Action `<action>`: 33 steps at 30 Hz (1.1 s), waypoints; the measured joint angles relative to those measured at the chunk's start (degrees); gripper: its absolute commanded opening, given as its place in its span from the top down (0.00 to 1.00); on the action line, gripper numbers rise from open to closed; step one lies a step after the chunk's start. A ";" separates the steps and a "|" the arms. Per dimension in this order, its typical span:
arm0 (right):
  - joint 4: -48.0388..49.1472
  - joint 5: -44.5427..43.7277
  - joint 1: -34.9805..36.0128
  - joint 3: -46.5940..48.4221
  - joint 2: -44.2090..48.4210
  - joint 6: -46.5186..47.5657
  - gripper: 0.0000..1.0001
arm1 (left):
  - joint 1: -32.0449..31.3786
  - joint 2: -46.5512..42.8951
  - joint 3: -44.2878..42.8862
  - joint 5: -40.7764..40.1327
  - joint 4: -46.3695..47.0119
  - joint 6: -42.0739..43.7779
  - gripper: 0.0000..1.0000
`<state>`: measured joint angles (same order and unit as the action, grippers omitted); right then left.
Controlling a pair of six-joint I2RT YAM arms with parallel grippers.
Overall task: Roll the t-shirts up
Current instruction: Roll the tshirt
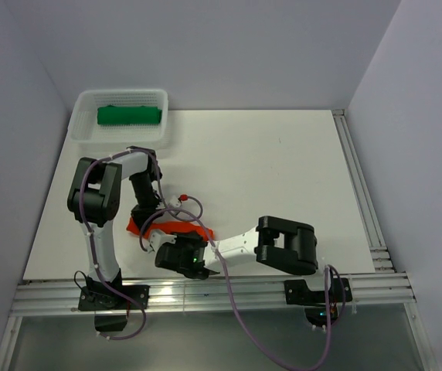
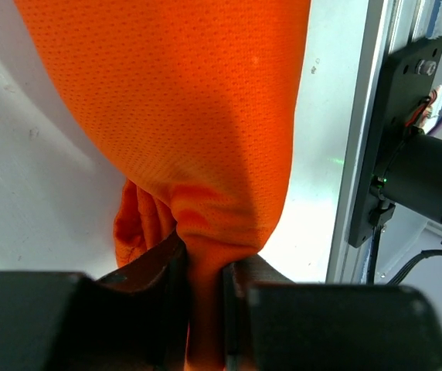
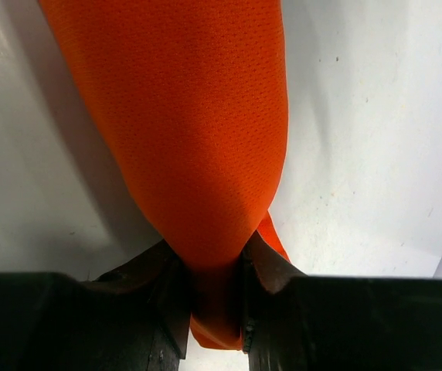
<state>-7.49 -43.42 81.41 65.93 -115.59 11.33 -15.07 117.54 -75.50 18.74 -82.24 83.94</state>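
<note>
White table (image 1: 283, 178); left claw (image 2: 204, 287), right claw (image 3: 213, 287) pinch orange t-shirt (image 2: 190, 116).

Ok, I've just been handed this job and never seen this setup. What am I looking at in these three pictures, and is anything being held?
The wide picture comes from a fixed camera above and behind two robot arms bolted to the near edge of a white table. The left arm is on the left and the right arm on the right. At the far left corner stands a white mesh basket with a green t-shirt lying in it as a compact bundle. Between the arms, near the front edge, lies a bunched orange t-shirt.

The other two pictures come from a camera on each wrist, looking past that arm's own dark fingers. The left end effector is closed on a fold of the orange cloth. The right end effector pinches the same shirt. So both arms hold the orange t-shirt, and nothing touches the green one.
</note>
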 measured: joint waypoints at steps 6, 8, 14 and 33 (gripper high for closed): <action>-0.04 3.02 -0.81 -0.72 1.44 -1.29 1.00 | 0.55 -2.75 1.18 1.16 2.29 0.20 0.45; -0.24 3.41 -0.94 -0.72 1.57 -1.92 1.00 | 1.03 -3.91 1.25 1.97 2.99 -0.07 0.34; -0.07 4.04 -0.94 -1.07 2.05 -4.09 1.00 | 3.78 -7.48 0.68 6.23 8.70 -0.61 0.21; -0.92 4.98 -0.20 -1.29 2.82 -7.04 1.00 | 18.32 -30.67 12.41 17.53 30.60 1.09 0.12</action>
<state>-8.40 -38.44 81.21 64.64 -112.77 4.29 3.25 86.87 -63.09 36.27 -51.64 85.03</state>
